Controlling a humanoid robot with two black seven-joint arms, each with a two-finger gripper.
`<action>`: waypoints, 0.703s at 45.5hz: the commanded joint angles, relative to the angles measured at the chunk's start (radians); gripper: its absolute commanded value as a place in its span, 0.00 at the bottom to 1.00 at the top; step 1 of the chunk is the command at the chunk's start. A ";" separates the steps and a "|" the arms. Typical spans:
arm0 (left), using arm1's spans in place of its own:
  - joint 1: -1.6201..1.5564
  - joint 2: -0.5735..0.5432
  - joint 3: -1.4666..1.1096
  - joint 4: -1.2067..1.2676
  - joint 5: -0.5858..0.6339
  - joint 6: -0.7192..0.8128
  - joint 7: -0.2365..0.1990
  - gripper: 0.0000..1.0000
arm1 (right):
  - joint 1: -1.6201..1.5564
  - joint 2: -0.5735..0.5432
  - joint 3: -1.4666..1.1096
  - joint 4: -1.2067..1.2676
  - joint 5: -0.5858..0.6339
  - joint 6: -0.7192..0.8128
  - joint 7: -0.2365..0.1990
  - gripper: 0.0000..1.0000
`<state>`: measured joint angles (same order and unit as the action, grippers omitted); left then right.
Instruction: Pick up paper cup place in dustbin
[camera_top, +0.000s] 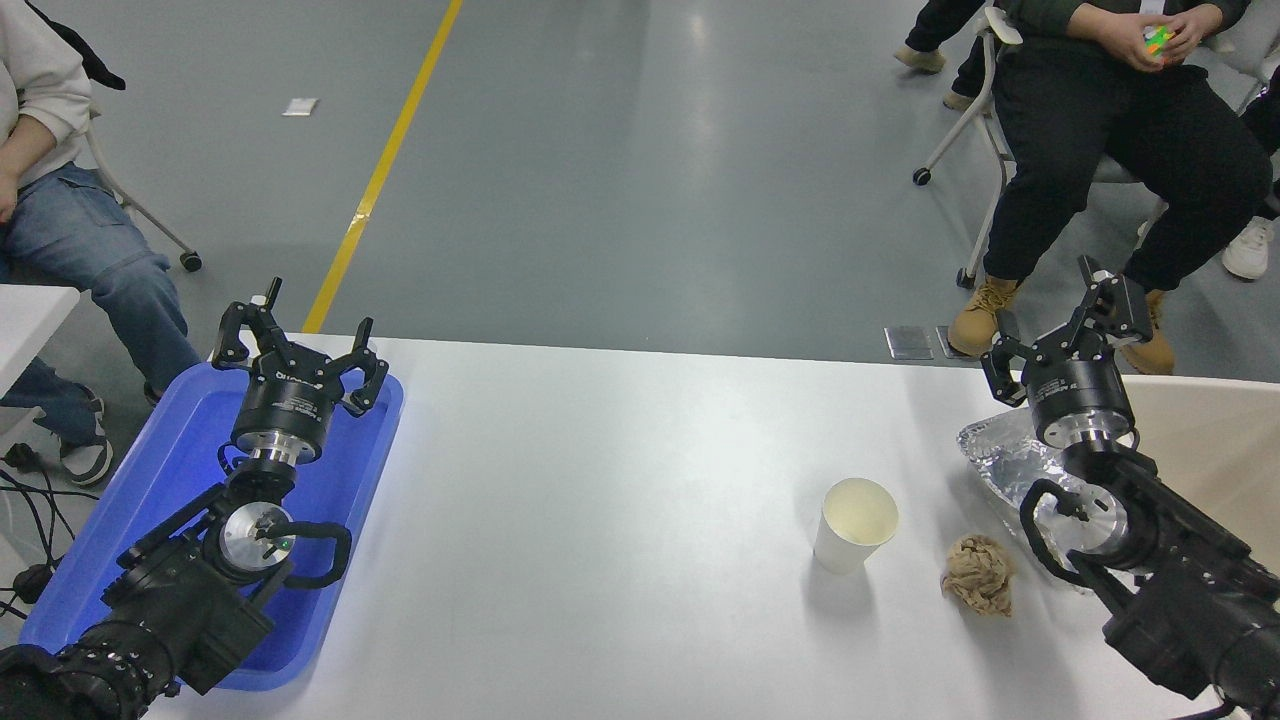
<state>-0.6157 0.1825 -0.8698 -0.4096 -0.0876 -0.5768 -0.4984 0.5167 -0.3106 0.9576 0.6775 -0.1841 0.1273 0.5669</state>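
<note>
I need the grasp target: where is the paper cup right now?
In the head view, the paper cup stands upright on the white table, right of centre, just left of the crumpled tan paper ball.

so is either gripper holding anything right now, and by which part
Nothing is held. The right gripper is open above the table's far right; the left gripper is open over the blue tray. The paper cup stands untouched.

Robot test hall or lab
Grey painted floor (620, 180) with yellow line (385, 165); wheeled chairs (965, 120); white table (620, 480).
</note>
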 joint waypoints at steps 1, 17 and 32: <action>0.001 0.000 0.000 0.000 0.000 0.000 0.000 1.00 | 0.003 -0.012 -0.025 -0.001 0.000 0.000 0.001 1.00; -0.001 0.000 0.000 0.000 -0.001 0.000 0.000 1.00 | 0.049 -0.137 -0.195 0.000 0.003 -0.005 -0.006 1.00; -0.001 0.000 0.000 0.000 0.000 0.000 0.000 1.00 | 0.164 -0.295 -0.580 0.011 0.083 -0.032 -0.045 1.00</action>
<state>-0.6158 0.1825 -0.8697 -0.4096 -0.0881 -0.5768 -0.4985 0.5970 -0.4957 0.6493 0.6814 -0.1687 0.1070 0.5546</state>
